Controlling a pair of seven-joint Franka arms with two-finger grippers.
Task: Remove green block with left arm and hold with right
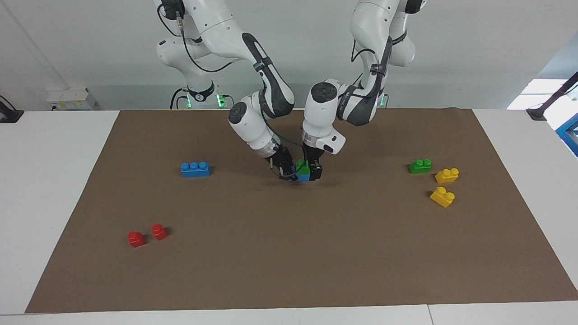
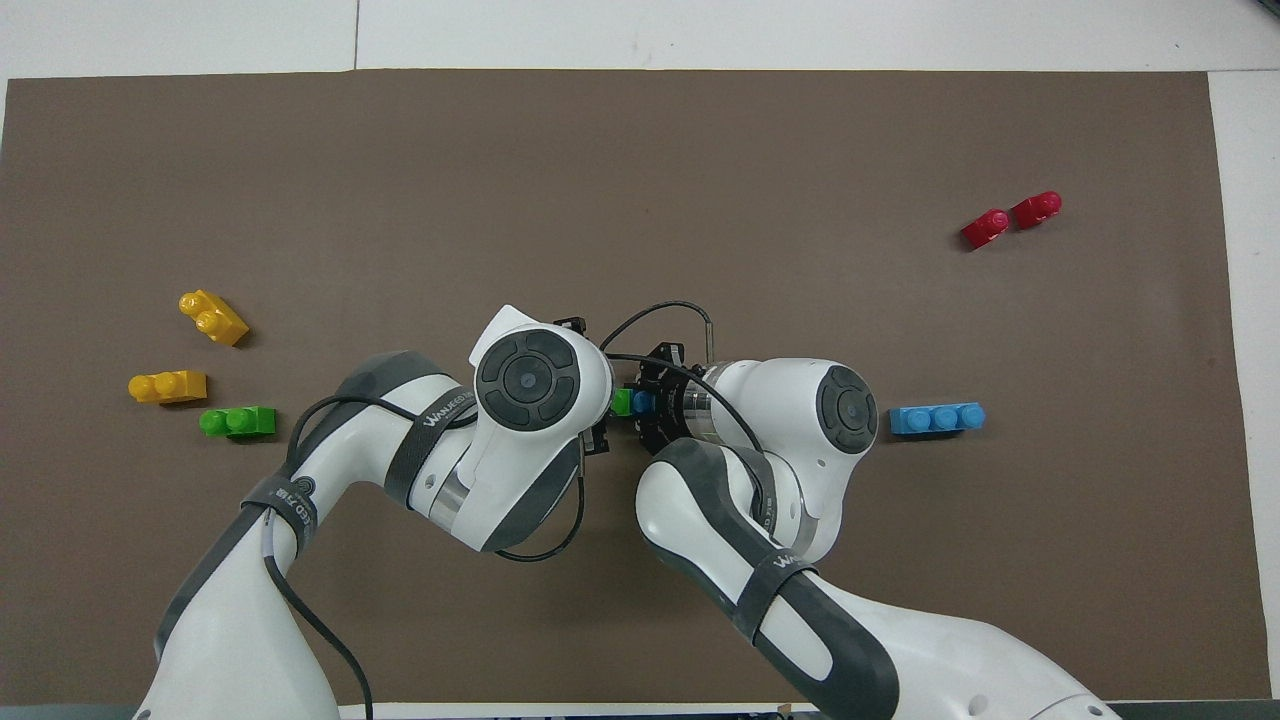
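The green block (image 1: 303, 167), bright with 2 studs, sits upright on a blue brick (image 1: 303, 176) mid-mat.

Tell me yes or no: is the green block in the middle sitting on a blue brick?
Yes, the green block sits atop a blue brick.
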